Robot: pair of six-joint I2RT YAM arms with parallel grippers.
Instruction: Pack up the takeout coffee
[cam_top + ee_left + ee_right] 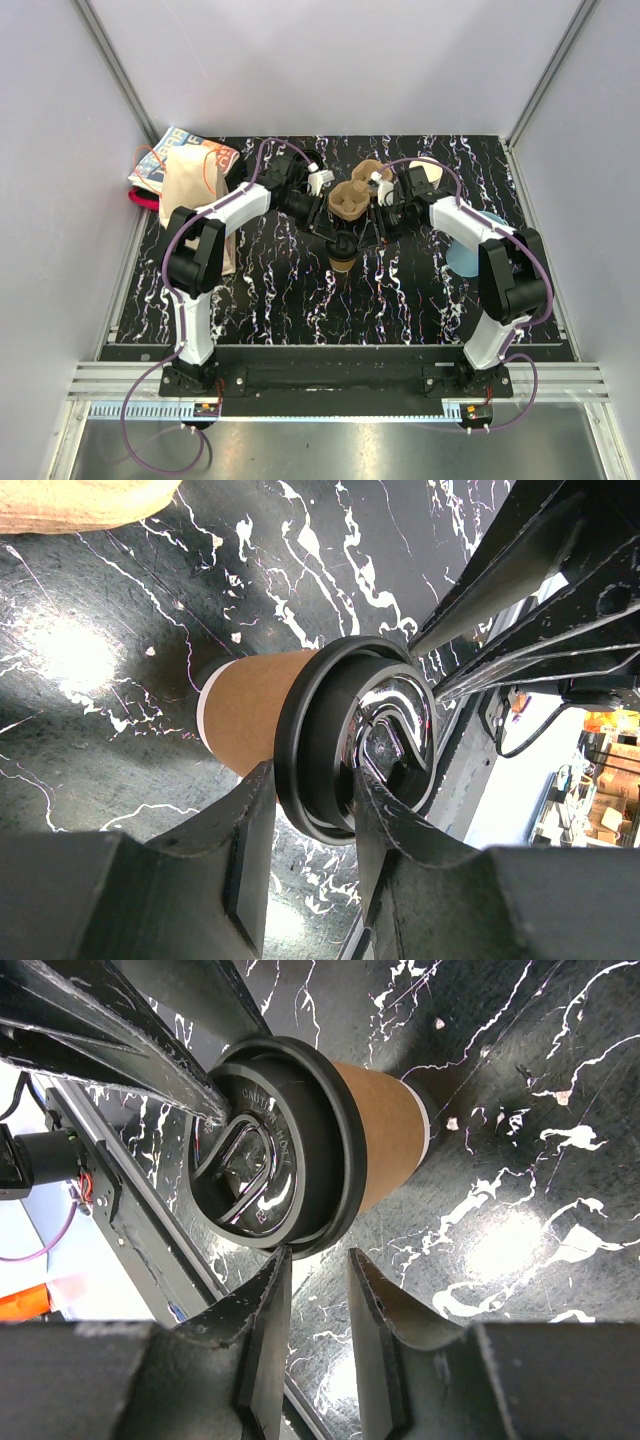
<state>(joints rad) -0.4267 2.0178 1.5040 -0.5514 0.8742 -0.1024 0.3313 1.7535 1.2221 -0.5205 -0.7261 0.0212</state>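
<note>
— Black marbled surface [280, 290]: small brown kraft paper cup with a round black plastic lid [342, 260] stands upright, well clear of every edge.
— Left end effector [310, 795] pinches its lid rim; right end effector [318, 1272] is closing at the rim's other side. Lifting by the rim could pop the lid.

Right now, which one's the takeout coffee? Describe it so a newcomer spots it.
On the black marbled tabletop, look at its centre, directly below the pulp cup carrier in the top view. The takeout coffee stands there: a small brown kraft cup, the only thing wearing a round black lid.
</note>
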